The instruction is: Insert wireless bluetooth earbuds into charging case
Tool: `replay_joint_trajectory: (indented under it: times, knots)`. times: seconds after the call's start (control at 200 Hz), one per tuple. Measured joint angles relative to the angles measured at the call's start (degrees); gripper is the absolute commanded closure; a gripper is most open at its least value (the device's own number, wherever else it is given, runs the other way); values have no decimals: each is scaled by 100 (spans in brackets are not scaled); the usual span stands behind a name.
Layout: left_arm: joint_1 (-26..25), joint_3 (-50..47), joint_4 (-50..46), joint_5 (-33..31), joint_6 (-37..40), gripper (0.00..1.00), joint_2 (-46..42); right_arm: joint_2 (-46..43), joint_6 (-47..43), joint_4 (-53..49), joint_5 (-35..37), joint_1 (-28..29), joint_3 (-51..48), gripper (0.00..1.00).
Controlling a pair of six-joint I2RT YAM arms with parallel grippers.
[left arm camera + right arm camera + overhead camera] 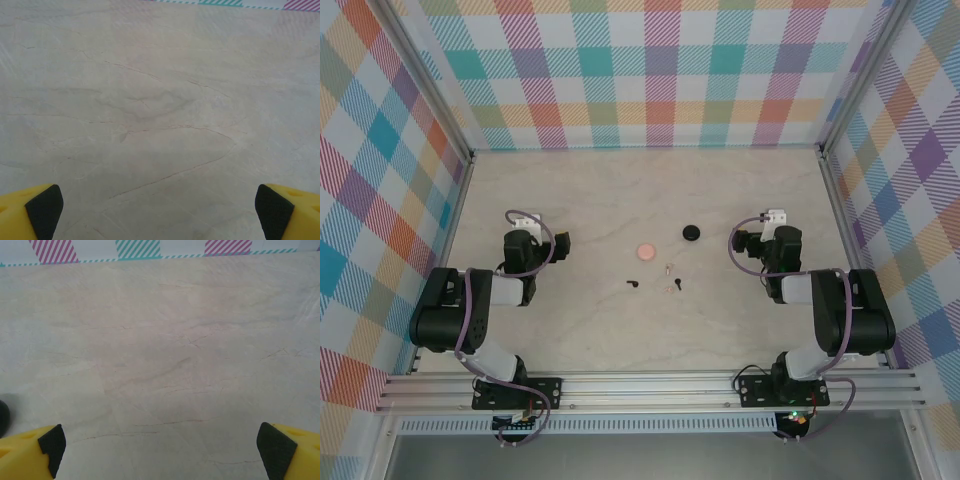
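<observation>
Near the table's middle lie a round pink charging case [645,251] and a round black charging case [692,232]. Just in front of them are the tiny earbuds: two black ones [633,283] [678,284] and two pale ones [667,268] [670,289], all loose on the table. My left gripper [527,217] sits well to their left, and my right gripper [772,216] to their right. In each wrist view that arm's own gripper [160,210] stands wide open over bare table. A dark edge of the black case [2,417] shows at the far left.
The marbled table [620,190] is walled by checked panels on three sides. An aluminium rail [650,385] with both arm bases runs along the near edge.
</observation>
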Motion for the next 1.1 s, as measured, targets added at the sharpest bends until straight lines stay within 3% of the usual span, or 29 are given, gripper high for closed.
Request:
replay_joint_trajectory:
  times: [0.81, 0.915, 1.1]
  knots:
    - [0, 2, -146, -11, -2, 0, -92, -33, 24, -96, 46, 0, 4, 0]
    - [0, 120, -828, -28, -39, 0, -450, -431, 151, -1128, 212, 0, 247, 0]
    - [0, 866, -2352, 50, -455, 0, -1268, -927, 671, -3110, 249, -22, 1563, 0]
